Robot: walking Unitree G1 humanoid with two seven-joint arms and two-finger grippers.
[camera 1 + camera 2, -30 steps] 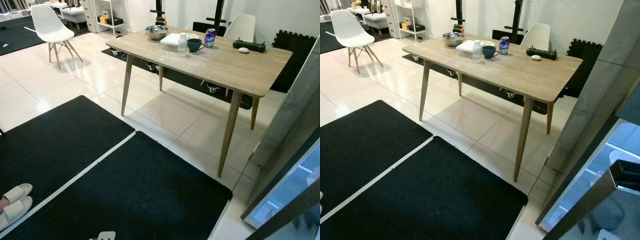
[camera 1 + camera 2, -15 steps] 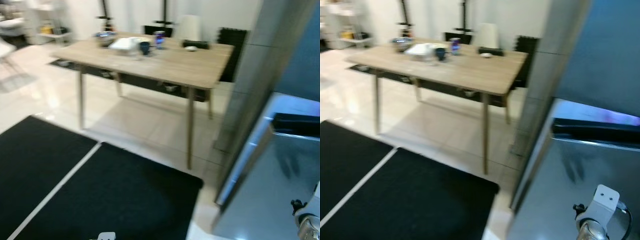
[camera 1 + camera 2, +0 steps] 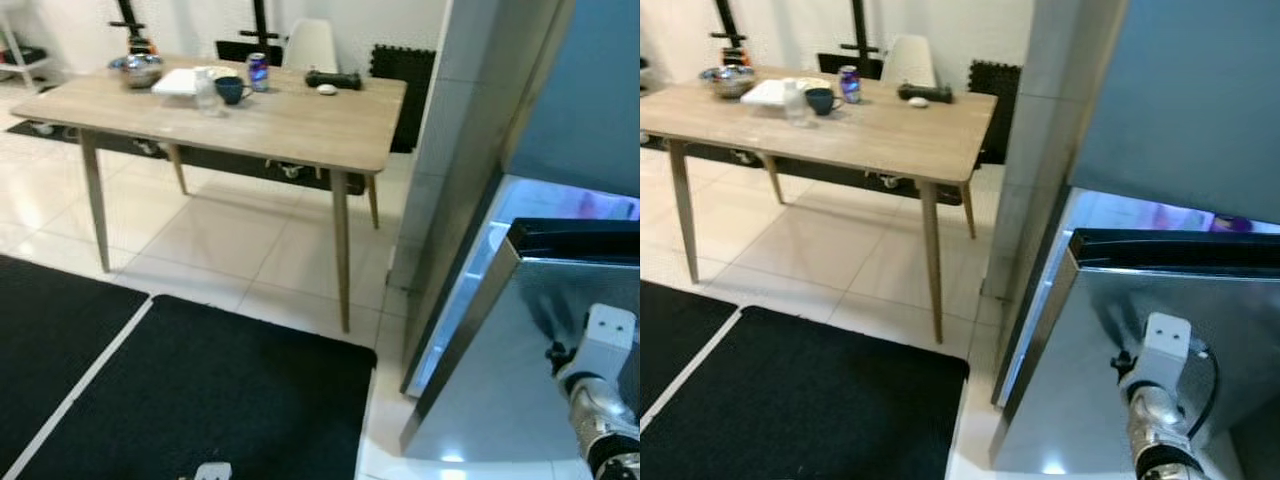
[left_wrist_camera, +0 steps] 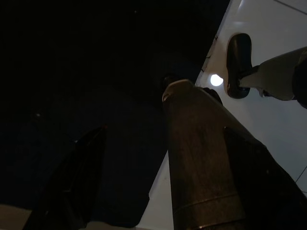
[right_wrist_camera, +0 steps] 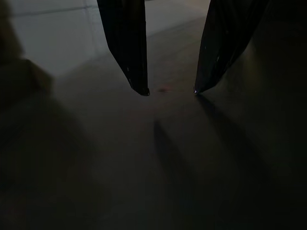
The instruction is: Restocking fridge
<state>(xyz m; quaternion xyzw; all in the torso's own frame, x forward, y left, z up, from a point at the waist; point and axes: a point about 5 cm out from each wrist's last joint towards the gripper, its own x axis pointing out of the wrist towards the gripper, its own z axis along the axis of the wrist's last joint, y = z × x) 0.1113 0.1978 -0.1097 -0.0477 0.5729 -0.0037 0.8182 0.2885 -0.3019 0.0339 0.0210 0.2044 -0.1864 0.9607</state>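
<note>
We face the open fridge [image 3: 1160, 300] on our right, our right claw [image 5: 170, 88] partly open near its steel door [image 3: 1110, 330]; a can [image 3: 257, 72] sits on the far desk [image 3: 300, 130] at left.

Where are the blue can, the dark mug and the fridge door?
blue can [image 3: 258, 71], left eye view, middle of its side.
dark mug [image 3: 230, 91], left eye view, its outer wall.
fridge door [image 3: 1095, 340], right eye view, bare metal face.
</note>
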